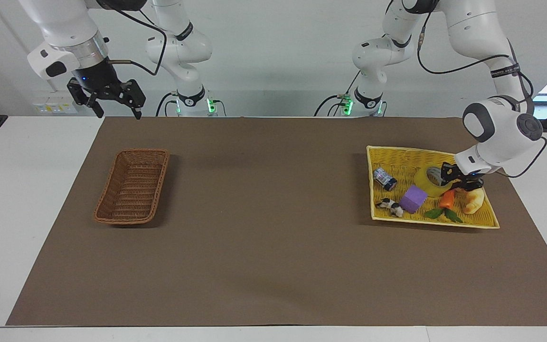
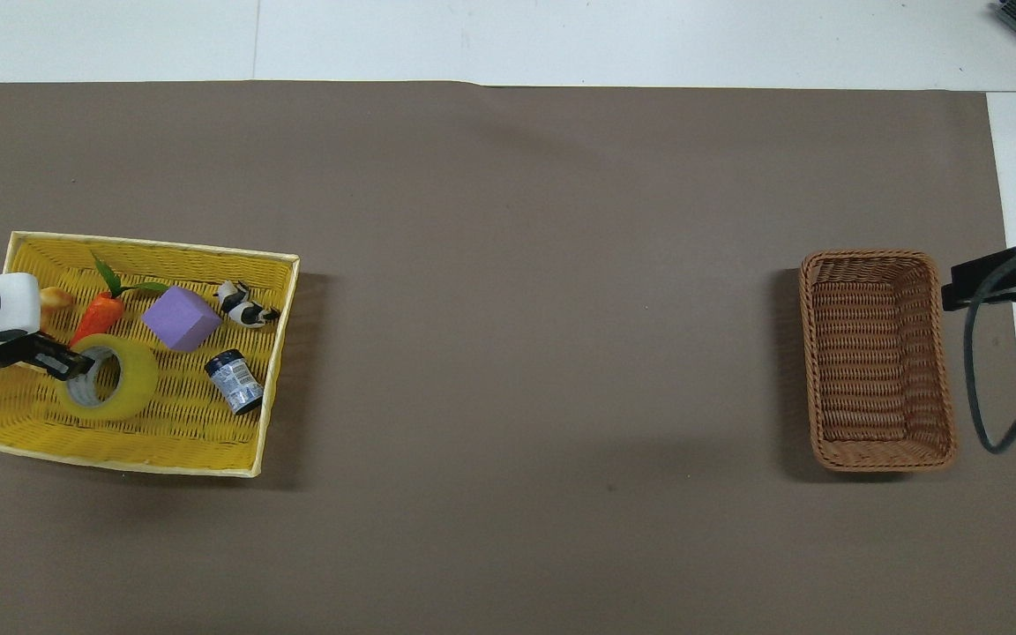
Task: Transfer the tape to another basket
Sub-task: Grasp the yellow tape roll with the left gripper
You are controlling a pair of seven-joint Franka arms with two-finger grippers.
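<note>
The yellow tape roll (image 1: 428,178) lies in the bright yellow basket (image 1: 411,150), tipped a little, beside the carrot; it also shows in the overhead view (image 2: 133,384). My left gripper (image 1: 457,182) is down in that basket and shut on the roll's wall at the side toward the left arm's end, one finger in the core hole (image 2: 76,364). The small brown wicker basket (image 1: 143,151) stands empty at the right arm's end of the table (image 2: 870,256). My right gripper (image 1: 114,108) waits open in the air beside that basket, over the mat's edge.
The yellow basket (image 2: 146,247) also holds a purple cube (image 1: 413,198), a toy carrot (image 1: 447,200), a croissant (image 1: 474,202), a small can (image 1: 384,178) and a cow figure (image 1: 391,207). Brown mat lies between the two baskets.
</note>
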